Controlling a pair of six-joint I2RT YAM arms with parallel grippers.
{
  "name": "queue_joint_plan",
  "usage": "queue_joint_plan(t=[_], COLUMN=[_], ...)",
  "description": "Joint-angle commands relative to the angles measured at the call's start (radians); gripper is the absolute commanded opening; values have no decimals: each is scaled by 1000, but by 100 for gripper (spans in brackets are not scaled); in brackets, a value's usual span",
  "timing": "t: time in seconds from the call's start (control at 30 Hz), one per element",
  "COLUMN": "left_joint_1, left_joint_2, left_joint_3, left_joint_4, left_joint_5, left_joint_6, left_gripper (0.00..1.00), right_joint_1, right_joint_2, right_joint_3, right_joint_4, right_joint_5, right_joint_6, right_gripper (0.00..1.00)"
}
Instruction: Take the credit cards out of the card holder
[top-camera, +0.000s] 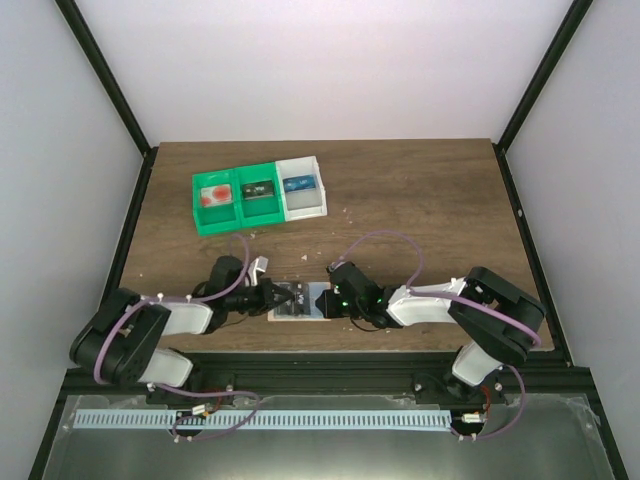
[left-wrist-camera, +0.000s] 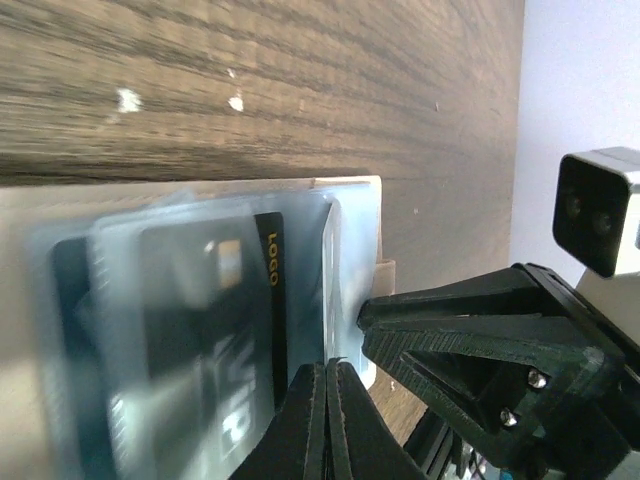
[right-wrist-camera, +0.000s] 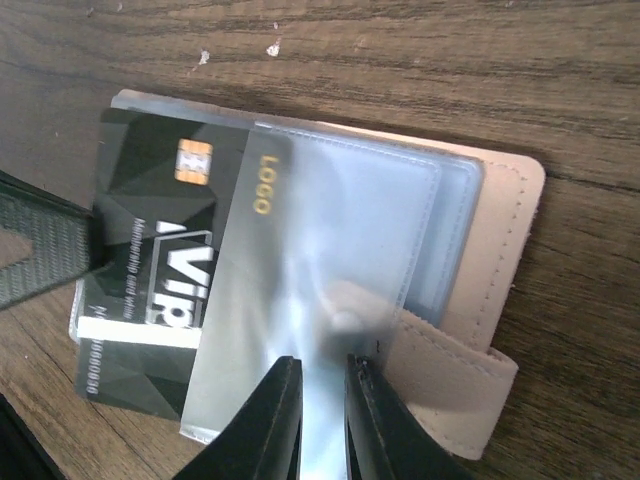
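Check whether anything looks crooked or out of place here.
The dark card juts crookedly from the card holder, out of its clear pocket, its exposed end pinched by the left gripper. A few white specks dot the table. Nothing looks damaged.

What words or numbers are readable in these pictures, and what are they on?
"LOGO": gold, on the dark card partly out of the card holder.
"VIP": big white letters, same card.
Its small print and digits: blurred, only partly readable.
The three cards in the trays: too small to read.
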Motion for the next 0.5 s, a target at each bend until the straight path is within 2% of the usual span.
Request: queue_joint_plan(t=[0.0,0.13,0.27,0.4,0.47], left_joint_1=[43,79,87,89,89], left_joint_2=[-104,-244,-409,-518,-568], left_joint_3=[-37,-42,-26,-21,-46], left_joint_4=[-67,-158,-248,-270,-211], left_joint_5=[-52,-101,-157,-144,-110], left_joint_6=[-21,-10,-11,-49,-111], left_gripper=[0,0,0,0,0], right_joint_1=[4,4,4,4,3], right_joint_2=[-3,-21,-80,-185,-239], right_joint_3=[-22,-14,-11,-34,-65], right_joint_4=[-49,-52,-37,51,142], right_joint_5=[15,4,-31,-89,-126], right_joint_6=[2,0,15,51,97], right_gripper=[15,16,21,32,40])
